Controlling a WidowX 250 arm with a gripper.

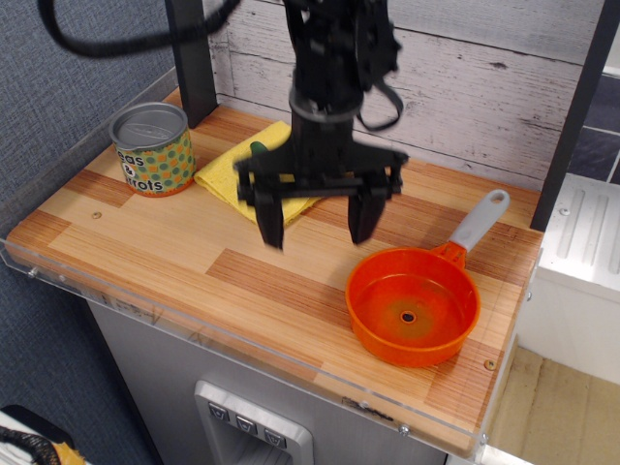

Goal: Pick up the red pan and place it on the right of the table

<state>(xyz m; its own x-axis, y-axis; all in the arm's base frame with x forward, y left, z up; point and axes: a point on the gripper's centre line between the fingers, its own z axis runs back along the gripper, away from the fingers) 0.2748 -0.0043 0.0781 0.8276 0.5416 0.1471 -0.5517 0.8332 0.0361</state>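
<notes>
The red pan [413,307] sits flat on the table [194,266] near its right front corner, with its light-grey handle [479,221] pointing to the back right and a dark dot in its centre. My gripper [317,227] hangs open and empty above the table, up and to the left of the pan. Its two dark fingers [269,215] are spread wide and touch nothing.
A dotted can [151,150] stands at the back left. A yellow cloth [228,174] lies beside it with a green cucumber [258,148] on it, partly hidden by my arm. A clear acrylic rim edges the table front. A dark post [191,58] stands at the back left.
</notes>
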